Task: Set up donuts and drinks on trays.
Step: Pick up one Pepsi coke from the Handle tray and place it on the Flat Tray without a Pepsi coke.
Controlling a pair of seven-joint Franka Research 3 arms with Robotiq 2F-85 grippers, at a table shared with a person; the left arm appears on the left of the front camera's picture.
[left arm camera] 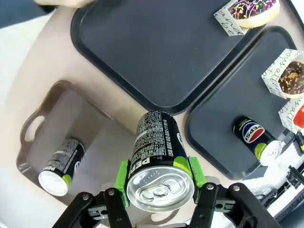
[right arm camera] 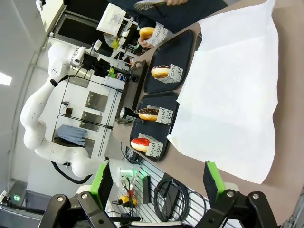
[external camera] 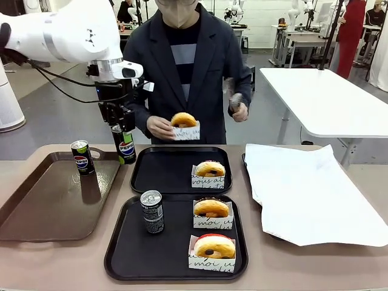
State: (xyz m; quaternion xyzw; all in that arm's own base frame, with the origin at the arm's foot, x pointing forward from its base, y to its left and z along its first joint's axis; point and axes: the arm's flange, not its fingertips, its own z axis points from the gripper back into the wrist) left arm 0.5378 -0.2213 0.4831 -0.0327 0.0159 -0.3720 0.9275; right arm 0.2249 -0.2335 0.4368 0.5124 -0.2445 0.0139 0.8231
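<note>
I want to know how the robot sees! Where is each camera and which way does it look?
Front view: between the arms, facing the person; shows the white left arm.
Left wrist view: looks down its left gripper clamping a black Pepsi can.
Right wrist view: sideways over the table; open right gripper.
All share the two black square plastic trays.

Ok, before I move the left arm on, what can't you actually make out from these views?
- Front view: the left gripper covers the top of the held Pepsi can, so the pads' contact is hidden.
- Front view: the donut in the person's hand is sleeved; its topping is unclear.
- Left wrist view: the near tray is cut off at the right edge.
- Right wrist view: the cans are too small to read.
</note>
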